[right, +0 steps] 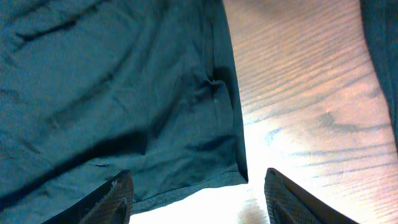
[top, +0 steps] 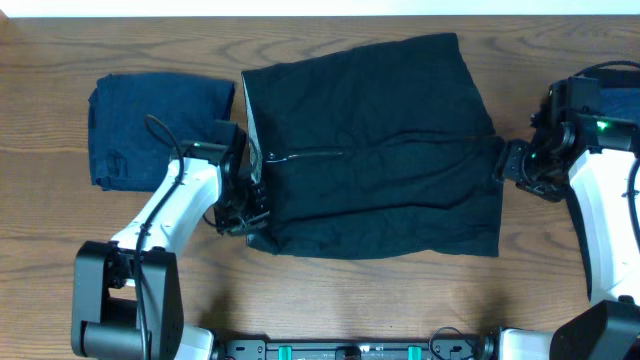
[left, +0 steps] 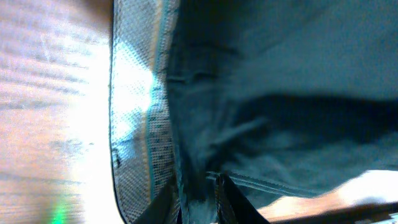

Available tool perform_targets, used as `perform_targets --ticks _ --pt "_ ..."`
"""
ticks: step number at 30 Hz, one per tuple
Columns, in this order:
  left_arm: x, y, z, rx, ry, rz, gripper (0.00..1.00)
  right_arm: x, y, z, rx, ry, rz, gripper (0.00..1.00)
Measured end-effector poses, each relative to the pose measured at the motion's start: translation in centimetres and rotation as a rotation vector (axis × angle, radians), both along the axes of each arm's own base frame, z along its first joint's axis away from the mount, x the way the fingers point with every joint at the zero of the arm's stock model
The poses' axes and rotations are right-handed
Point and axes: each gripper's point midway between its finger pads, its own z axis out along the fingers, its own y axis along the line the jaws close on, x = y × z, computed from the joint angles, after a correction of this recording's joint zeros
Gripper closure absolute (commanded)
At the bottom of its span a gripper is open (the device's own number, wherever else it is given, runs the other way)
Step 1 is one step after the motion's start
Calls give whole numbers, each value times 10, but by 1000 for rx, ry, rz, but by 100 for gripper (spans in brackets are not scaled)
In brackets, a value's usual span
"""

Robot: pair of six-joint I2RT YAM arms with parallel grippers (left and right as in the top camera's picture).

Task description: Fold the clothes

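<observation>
My left claw [left: 196, 194] pinched the black garment [top: 380, 150] by its pale edge. Right claw [right: 199, 180] hung open; folded navy garment [top: 140, 120] lay alongside.

a brown wooden table [top: 330, 300] with dark grain fills nearly the whole view. a pale strip [top: 320, 5] runs beyond its far edge. strong light leaves a white glare [right: 273, 149] on the bare wood.
</observation>
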Motion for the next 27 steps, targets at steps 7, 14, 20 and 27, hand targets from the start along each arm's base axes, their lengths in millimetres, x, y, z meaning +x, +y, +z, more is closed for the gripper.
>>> perform_targets --ticks 7,14,20,27 --pt "-31 16 -33 76 58 -5 80 -9 3 -17 13 36 1 36" --pt "-32 24 -46 127 33 18 80 -17 5 -25 22 67 1 42" --pt "-31 25 -45 128 31 21 80 -23 14 -25 74 90 8 42" --pt "-10 29 -17 160 -46 17 79 -27 28 -25 152 100 20 45"
